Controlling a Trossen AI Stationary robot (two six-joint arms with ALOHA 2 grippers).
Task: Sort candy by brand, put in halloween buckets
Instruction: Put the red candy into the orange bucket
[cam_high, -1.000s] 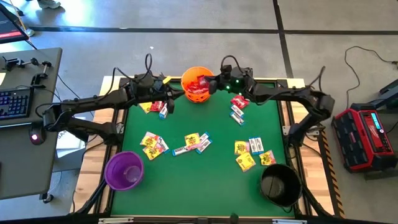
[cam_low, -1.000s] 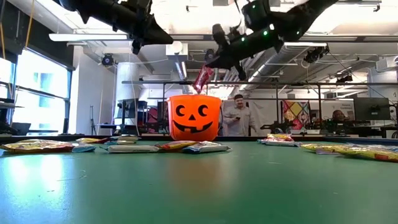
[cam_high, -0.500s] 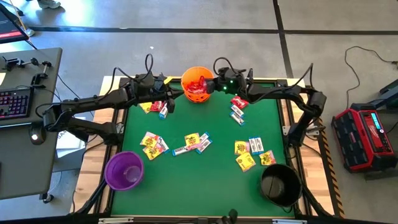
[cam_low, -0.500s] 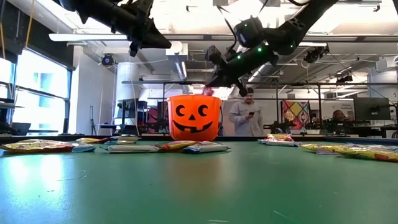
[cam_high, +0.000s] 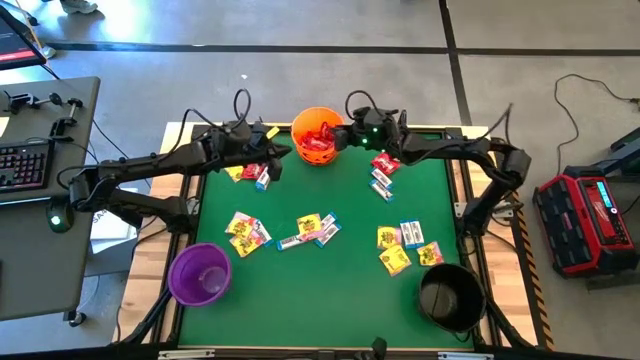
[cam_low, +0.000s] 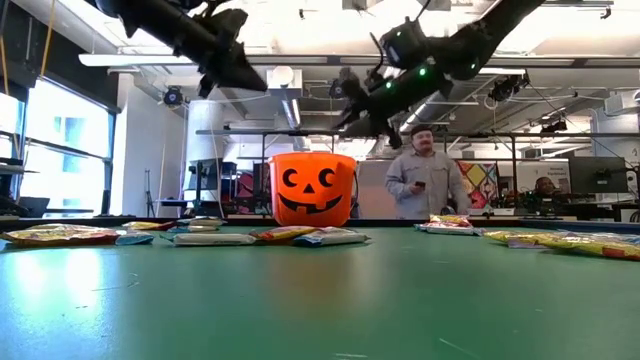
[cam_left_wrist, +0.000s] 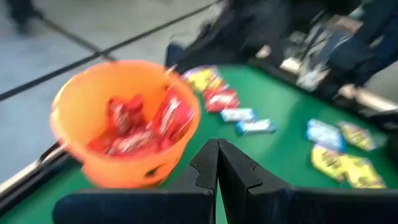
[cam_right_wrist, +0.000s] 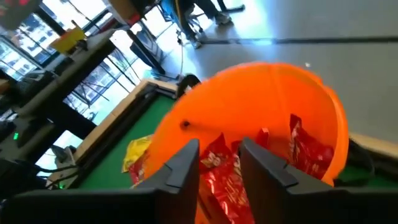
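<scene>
On a green table (cam_high: 320, 280) strewn with candy, the right gripper (cam_right_wrist: 217, 163) hangs over the orange bucket (cam_high: 317, 136), fingers apart and empty, red packets (cam_right_wrist: 221, 177) inside. The left gripper (cam_left_wrist: 217, 163), pressed together, waits beside. Next, likely another red packet (cam_high: 385, 163).

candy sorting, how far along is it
Done: the orange bucket already holds a pile of red packets. In hand: nothing visibly gripped; the right gripper hangs open over that bucket, and the left gripper is shut and empty beside it. Left: most of it. The purple bucket and black bucket look empty, and yellow packets, blue-white ones and a few red ones lie on the table.
</scene>
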